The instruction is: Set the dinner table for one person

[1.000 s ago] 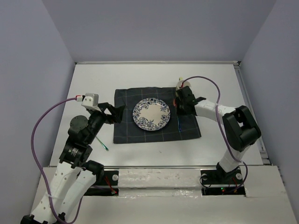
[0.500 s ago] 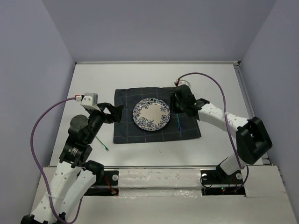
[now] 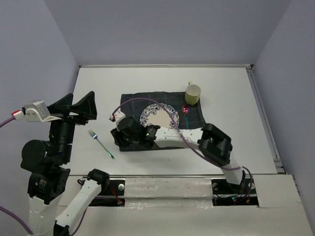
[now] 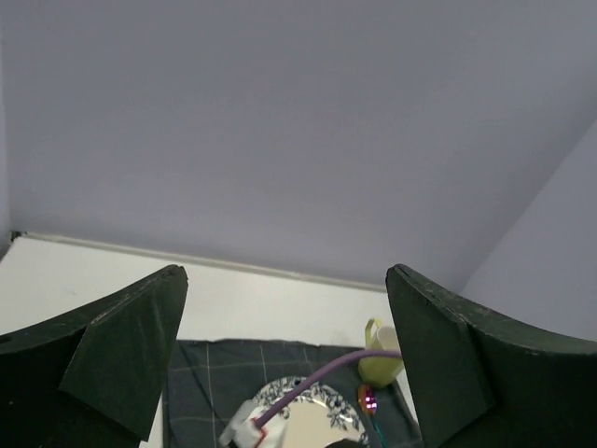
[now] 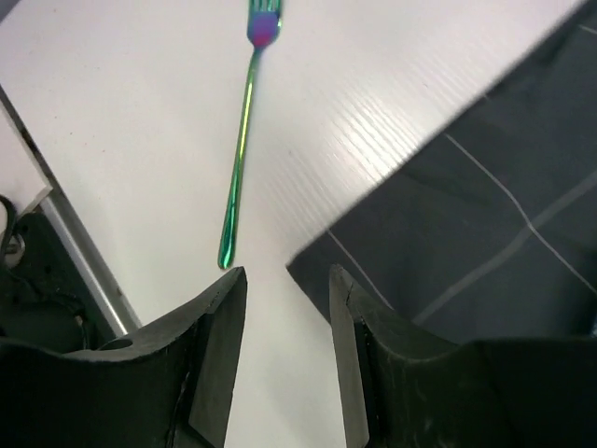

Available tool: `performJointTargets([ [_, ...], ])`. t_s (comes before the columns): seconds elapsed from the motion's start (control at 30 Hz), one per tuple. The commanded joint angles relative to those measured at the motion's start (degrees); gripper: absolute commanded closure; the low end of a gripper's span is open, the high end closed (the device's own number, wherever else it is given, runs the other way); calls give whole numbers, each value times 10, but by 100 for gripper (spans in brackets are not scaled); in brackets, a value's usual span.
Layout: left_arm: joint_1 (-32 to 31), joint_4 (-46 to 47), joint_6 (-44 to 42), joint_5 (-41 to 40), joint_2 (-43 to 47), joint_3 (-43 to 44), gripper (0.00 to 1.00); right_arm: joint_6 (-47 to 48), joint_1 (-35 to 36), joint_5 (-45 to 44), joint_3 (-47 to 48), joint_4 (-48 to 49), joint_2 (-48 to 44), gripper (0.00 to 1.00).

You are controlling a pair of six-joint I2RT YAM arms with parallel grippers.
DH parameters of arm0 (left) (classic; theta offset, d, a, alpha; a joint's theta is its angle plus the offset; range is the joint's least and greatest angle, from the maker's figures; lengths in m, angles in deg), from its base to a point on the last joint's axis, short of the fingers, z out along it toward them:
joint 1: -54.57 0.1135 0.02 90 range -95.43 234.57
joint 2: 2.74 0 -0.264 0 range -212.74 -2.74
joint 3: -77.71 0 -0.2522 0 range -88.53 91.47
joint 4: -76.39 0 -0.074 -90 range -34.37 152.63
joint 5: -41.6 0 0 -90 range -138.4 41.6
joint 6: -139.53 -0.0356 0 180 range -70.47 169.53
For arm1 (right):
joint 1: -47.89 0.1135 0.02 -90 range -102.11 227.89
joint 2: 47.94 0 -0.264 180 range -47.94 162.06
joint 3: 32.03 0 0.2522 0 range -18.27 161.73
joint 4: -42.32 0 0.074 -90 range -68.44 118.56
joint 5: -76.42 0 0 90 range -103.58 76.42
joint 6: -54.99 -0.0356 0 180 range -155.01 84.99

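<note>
On the white dinner table (image 3: 236, 132) lies a dark grid cloth (image 3: 197, 129) with a blue-patterned plate (image 3: 156, 118) on it. A yellow-green mug (image 3: 193, 93) stands at the cloth's far right corner, with a shiny spoon (image 3: 185, 110) just in front of it. An iridescent fork (image 3: 101, 143) lies on the bare table left of the cloth. My right gripper (image 3: 118, 141) reaches across the plate to the cloth's near left corner. In the right wrist view it (image 5: 287, 280) is open and empty, the fork (image 5: 244, 140) ahead of it. My left gripper (image 3: 78, 101) hangs high, open and empty.
Lavender walls close the table in at the back and both sides. The right arm's purple cable (image 3: 147, 102) arcs over the plate. From the left wrist view I see the mug (image 4: 382, 359), the spoon (image 4: 367, 399) and the plate (image 4: 308, 415) far below the left gripper (image 4: 287, 273).
The right arm swung from the plate's right side across to the cloth's near left corner and its jaws opened. The left arm rose high, uncovering the fork. Mug and spoon now show.
</note>
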Motion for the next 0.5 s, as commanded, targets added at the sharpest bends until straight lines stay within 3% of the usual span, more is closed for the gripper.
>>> performJointTargets([
  [0.0,2,-34,-13,-41,-17,32,1,54,23,1,133,11,103,53],
  [0.23,2,-29,-2,-26,-28,36,1,101,51,-21,361,-96,273,50],
  [0.33,1,-25,0,-16,-26,32,1,110,51,-22,423,-124,318,49],
  [0.47,1,-19,1,-13,-21,21,1,113,56,-20,433,-130,339,48],
])
